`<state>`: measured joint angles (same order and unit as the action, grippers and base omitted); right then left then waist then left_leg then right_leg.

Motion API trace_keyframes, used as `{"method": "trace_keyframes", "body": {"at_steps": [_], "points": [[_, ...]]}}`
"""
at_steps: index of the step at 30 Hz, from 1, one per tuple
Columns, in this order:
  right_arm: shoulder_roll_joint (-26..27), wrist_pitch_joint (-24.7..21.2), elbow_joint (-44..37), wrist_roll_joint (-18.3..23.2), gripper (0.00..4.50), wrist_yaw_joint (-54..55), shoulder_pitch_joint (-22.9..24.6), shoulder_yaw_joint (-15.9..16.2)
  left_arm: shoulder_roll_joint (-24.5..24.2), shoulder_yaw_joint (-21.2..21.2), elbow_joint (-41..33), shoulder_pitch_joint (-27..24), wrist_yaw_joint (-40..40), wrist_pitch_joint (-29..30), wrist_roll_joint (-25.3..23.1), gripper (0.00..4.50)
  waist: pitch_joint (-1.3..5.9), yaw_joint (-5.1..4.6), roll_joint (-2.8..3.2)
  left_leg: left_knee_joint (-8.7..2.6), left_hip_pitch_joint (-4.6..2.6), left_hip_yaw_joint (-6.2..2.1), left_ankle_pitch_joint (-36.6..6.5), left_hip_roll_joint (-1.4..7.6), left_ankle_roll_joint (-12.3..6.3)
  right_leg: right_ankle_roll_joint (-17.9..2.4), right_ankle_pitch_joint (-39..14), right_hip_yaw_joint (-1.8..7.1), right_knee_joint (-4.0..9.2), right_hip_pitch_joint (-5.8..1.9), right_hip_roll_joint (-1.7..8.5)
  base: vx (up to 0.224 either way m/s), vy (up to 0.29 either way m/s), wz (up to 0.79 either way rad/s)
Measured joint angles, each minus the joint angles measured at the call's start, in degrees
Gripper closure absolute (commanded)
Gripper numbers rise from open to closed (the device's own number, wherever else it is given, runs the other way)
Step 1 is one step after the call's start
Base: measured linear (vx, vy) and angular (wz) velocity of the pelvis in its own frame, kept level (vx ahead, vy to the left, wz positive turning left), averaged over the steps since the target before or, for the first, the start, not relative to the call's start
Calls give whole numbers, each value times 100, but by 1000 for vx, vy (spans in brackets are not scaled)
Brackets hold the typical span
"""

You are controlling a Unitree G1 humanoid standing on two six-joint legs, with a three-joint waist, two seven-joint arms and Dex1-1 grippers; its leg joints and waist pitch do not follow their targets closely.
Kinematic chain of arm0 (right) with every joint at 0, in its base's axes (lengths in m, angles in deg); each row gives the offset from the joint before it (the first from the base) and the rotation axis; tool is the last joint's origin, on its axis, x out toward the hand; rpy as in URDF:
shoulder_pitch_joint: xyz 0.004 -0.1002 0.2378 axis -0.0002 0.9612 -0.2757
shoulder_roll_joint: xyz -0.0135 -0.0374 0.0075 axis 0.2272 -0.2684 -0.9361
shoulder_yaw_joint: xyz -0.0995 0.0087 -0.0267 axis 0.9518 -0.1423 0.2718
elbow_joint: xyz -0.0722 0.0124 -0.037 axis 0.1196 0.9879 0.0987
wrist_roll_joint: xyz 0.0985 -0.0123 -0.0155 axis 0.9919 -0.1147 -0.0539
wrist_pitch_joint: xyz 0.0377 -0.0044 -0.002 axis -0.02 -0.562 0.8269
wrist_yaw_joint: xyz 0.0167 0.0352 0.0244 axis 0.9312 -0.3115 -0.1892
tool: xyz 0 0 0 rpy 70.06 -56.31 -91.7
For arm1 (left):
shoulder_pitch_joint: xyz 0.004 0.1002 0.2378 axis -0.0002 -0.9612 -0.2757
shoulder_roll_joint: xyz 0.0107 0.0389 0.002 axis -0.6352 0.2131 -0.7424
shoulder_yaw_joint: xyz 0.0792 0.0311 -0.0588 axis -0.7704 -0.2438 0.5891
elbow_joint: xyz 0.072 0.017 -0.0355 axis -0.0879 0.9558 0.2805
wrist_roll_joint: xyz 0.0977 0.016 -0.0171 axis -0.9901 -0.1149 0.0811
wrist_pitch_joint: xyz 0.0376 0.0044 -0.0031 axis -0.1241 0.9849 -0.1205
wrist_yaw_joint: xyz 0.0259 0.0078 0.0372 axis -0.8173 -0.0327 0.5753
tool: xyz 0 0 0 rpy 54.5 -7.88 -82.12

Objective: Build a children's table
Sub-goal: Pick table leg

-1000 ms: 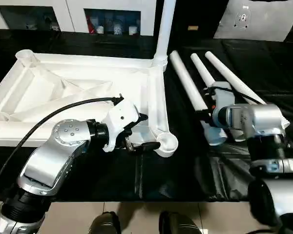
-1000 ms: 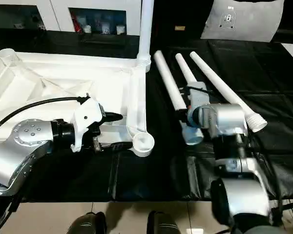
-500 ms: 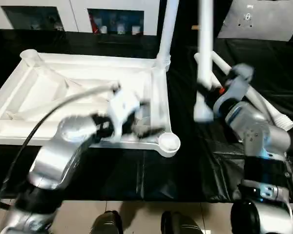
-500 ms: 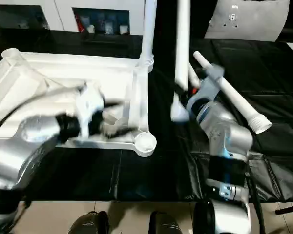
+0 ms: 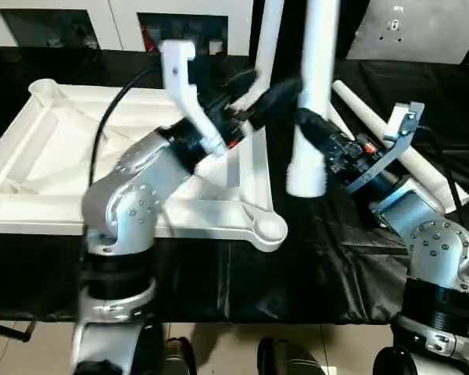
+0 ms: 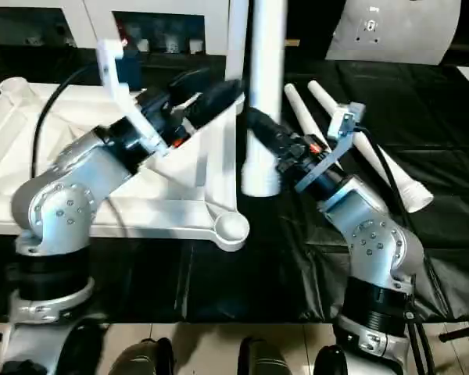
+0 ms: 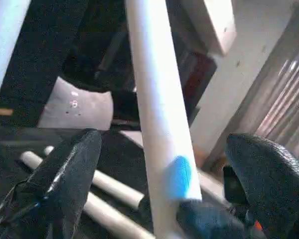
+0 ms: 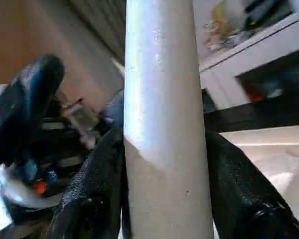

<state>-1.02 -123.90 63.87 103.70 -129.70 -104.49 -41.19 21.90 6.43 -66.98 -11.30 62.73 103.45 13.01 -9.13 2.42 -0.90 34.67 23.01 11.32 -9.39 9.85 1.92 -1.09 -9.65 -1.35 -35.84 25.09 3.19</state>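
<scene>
Your right gripper (image 5: 316, 129) clamps a leg (image 5: 313, 94) upright, centre frame; left gripper (image 7: 159, 184) jaws wide, straddling it w/o touching, above the tabletop (image 5: 55, 156)

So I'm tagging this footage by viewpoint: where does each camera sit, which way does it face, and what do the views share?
Left eye view: on the head, looking forward and down at the upturned tabletop; both silver forearms show.
Right eye view: beside it, same scene, slightly offset.
Left wrist view: looks along the open left gripper at the raised leg.
Right wrist view: looks along the right gripper, shut on that leg.
Shared: the raised leg appears in every view.
</scene>
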Motion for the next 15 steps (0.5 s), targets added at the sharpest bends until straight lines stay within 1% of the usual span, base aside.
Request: {"method": "trace_keyframes", "body": {"at_steps": [5, 7, 9, 10, 11, 12, 15], "points": [[-47, -130, -81, 133, 262, -133, 106, 115, 119, 71, -3, 96, 39, 151, 248, 0, 0, 1, 0, -12, 14, -6, -1, 0, -5, 15, -2, -24, 43, -7, 8, 0, 0, 0], [-63, -154, -163, 232, 262, -226, 140, 211, 143, 87, 2, 100, 44, 226, 324, 0, 0, 0, 0, -20, 21, -7, -2, 1, -7, 23, 6, -35, 65, -9, 10, 0, 0, 0], [-164, -170, -304, 324, 262, -435, 291, 388, 192, 93, 5, 100, 40, 355, 480, 0, 0, 10, -1, -21, 28, -8, -3, 2, -29, -1, 23, -46, 75, -11, 14, 0, 0, 0], [-201, -186, -335, 331, 262, -525, 357, 467, 191, 93, 8, 100, 20, 426, 527, 17, 0, 17, -1, -23, 31, -10, -2, 2, -33, 0, 22, -50, 80, -10, 14, 0, 0, 0], [-210, -197, -338, 335, 262, -593, 396, 534, 189, 101, 16, 98, 14, 462, 572, 17, 0, 18, -1, -24, 40, -12, -2, 3, -36, 0, 22, -54, 83, -5, 14, 0, 0, 0], [-244, -198, -349, 357, 262, -662, 439, 587, 187, 106, 29, 91, 0, 506, 668, 28, 0, 22, -1, -25, 44, -14, 2, 3, -43, 0, 22, -58, 85, -3, 14, 0, 0, 0], [-338, -312, -391, 477, 262, -921, 632, 749, 110, 113, 146, -63, -274, 568, 922, 34, 0, 39, -1, -29, 45, -19, 2, 4, -52, 7, 18, -67, 89, -5, 16, 0, 0, 0]]}}
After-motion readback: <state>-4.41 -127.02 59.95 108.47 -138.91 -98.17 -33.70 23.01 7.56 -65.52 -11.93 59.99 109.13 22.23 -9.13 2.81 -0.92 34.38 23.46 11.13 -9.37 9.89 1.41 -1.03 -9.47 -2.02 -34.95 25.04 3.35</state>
